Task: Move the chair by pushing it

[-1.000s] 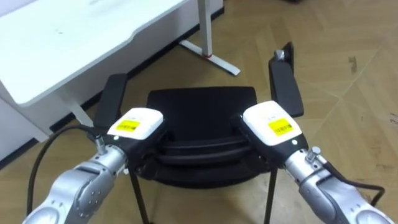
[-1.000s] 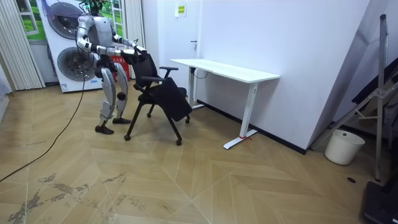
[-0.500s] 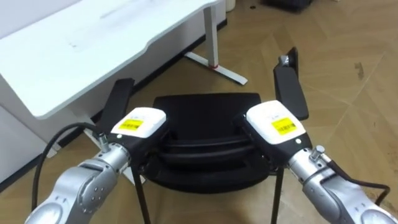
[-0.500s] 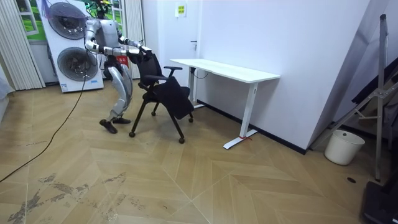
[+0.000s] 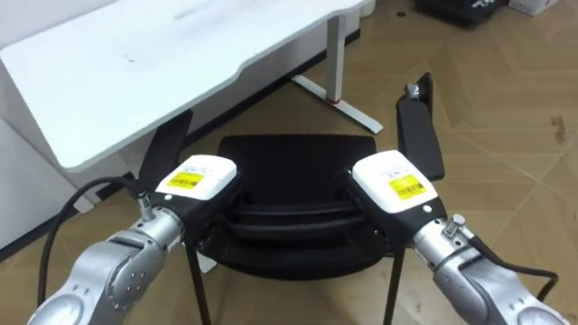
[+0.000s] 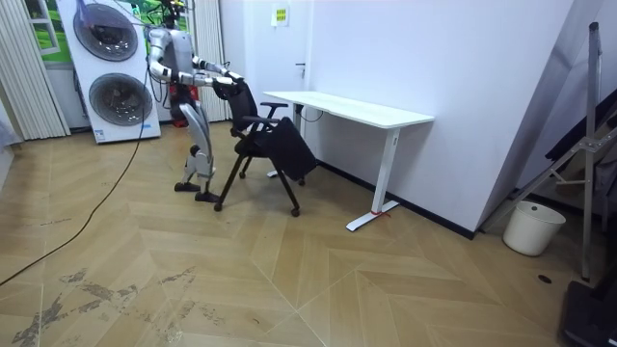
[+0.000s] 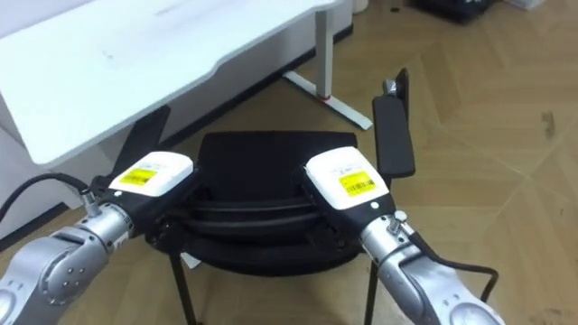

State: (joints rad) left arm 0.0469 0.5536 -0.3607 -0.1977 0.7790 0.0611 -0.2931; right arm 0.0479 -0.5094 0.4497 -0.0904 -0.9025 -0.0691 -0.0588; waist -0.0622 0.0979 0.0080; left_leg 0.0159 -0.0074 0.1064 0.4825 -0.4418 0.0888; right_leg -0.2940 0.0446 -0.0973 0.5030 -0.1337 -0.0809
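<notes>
No word or number can be made out anywhere. The left hand [image 5: 200, 177] bears a yellow label [image 5: 184, 182] on its white back, with a few lines of dark print too small to read. The right hand [image 5: 388, 177] bears a second label [image 5: 406, 186] of the same yellow, set aslant, and its dark print is just as unreadable. In the room view a small yellow-green sign [image 6: 281, 14] hangs high on the white door [image 6: 405, 48], above the end of the desk [image 6: 371, 113] towards the room view's left. Its marks are too small to tell.
</notes>
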